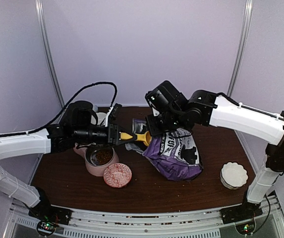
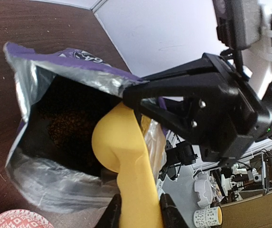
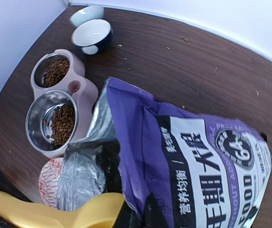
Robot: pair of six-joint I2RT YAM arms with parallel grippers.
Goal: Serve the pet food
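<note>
At left, a pink feeder (image 3: pixel 86 95) holds brown kibble (image 3: pixel 63 124) in both steel bowls. The left gripper (image 1: pixel 116 135) is clamped on a yellow scoop (image 2: pixel 121 156), its cup at the mouth of a purple bag (image 1: pixel 176 153) with more kibble inside. The right gripper (image 2: pixel 128 97) pinches the bag's upper rim, jaws together.

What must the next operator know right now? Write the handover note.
Left gripper: shut on the yellow scoop handle, scoop head at the purple bag mouth.
Right gripper: pinched on the bag's upper rim, holding it open.
Pet food: inside the bag; some already in both steel bowls of the pink feeder.
Done: both bowls partly filled.
Left: cannot tell whether the scoop is loaded; probably dip, carry to the feeder, tip.
</note>
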